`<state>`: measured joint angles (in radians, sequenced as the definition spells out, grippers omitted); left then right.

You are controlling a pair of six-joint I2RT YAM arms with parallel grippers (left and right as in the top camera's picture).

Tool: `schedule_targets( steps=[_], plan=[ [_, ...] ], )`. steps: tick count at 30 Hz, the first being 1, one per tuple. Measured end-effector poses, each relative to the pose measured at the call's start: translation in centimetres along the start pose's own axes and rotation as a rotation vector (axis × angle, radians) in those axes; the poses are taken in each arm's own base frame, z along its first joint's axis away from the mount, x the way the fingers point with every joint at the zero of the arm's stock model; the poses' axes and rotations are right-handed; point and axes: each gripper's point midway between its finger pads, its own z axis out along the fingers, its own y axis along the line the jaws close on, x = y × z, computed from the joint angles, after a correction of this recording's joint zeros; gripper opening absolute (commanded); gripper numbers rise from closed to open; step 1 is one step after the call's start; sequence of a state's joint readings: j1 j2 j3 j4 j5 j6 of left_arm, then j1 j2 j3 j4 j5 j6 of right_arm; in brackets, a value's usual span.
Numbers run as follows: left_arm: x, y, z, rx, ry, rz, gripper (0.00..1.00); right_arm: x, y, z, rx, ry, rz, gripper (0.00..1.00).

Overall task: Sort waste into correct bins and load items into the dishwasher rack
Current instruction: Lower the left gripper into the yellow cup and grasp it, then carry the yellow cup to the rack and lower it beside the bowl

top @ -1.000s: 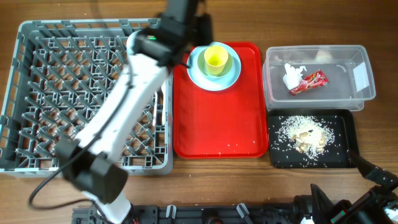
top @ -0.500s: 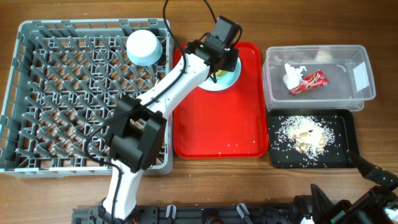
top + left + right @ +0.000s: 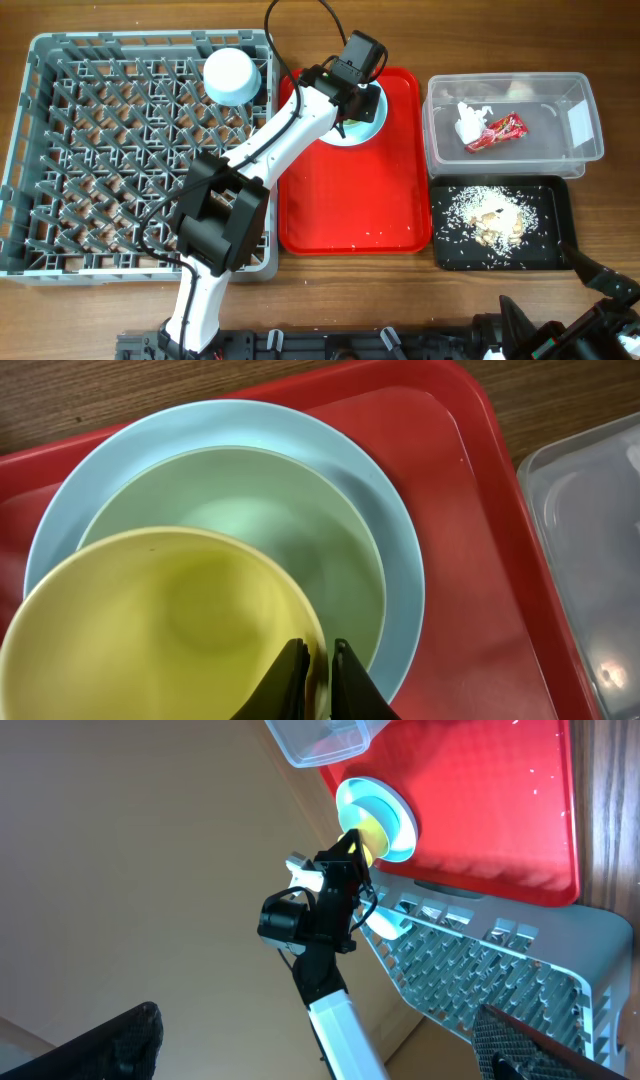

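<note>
My left gripper (image 3: 318, 660) is shut on the rim of the small yellow cup (image 3: 160, 630), one finger inside and one outside. The cup stands in a pale green bowl on the pale blue plate (image 3: 400, 560) at the back of the red tray (image 3: 350, 200). From overhead the left gripper (image 3: 350, 100) hides the cup and only the plate's edge (image 3: 372, 127) shows. A pale blue bowl (image 3: 232, 75) sits upside down in the grey dishwasher rack (image 3: 60, 150). The clear tub (image 3: 580, 150) holds the white napkin (image 3: 468, 122) and red wrapper (image 3: 497, 131). Rice scraps (image 3: 490, 215) lie in the black tray (image 3: 555, 200). My right gripper (image 3: 325, 1050) is open and empty, raised at the front right.
The rack fills the left of the table, the red tray lies in the middle, and the two bins stand stacked front to back on the right. My left arm (image 3: 260, 150) stretches across the rack's right edge. A few white grains lie on the red tray's front.
The left arm swung from the rack, where it left the bowl, over to the red tray. Its jaws have closed onto the yellow cup's rim. The right arm has not moved.
</note>
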<state>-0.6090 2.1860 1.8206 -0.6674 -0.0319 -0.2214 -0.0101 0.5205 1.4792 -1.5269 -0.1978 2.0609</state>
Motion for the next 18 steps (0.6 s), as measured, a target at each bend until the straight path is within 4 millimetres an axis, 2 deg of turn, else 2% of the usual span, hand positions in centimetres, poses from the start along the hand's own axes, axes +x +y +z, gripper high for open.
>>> schedule_targets(
  steps=[3, 5, 7, 10, 13, 15, 18],
  plan=[
    [0.0, 0.0, 0.0, 0.0, -0.001, 0.0, 0.11, 0.0, 0.0, 0.0, 0.0, 0.0, 0.0, 1.0],
    [0.2, 0.1, 0.0, -0.003, 0.01, 0.0, 0.04, 0.0, 0.0, 0.0, 0.0, 0.0, 0.0, 1.0],
    [0.5, 0.2, 0.0, -0.007, 0.019, 0.005, 0.04, 0.0, 0.0, 0.0, 0.0, 0.0, 0.0, 1.0],
    [-0.1, 0.9, 0.0, -0.051, -0.009, 0.003, 0.04, 0.0, 0.0, 0.0, 0.0, 0.0, 0.0, 1.0],
    [-1.5, 1.4, -1.1, -0.075, -0.04, -0.004, 0.04, 0.0, 0.0, 0.0, 0.0, 0.0, 0.0, 1.0],
    [-2.9, 1.6, -3.4, -0.058, -0.064, -0.017, 0.04, 0.0, 0.0, 0.0, 0.0, 0.0, 0.0, 1.0],
    [-7.0, 1.7, -12.5, 0.032, -0.192, -0.054, 0.04, 0.0, 0.0, 0.0, 0.0, 0.0, 0.0, 1.0]
  ],
)
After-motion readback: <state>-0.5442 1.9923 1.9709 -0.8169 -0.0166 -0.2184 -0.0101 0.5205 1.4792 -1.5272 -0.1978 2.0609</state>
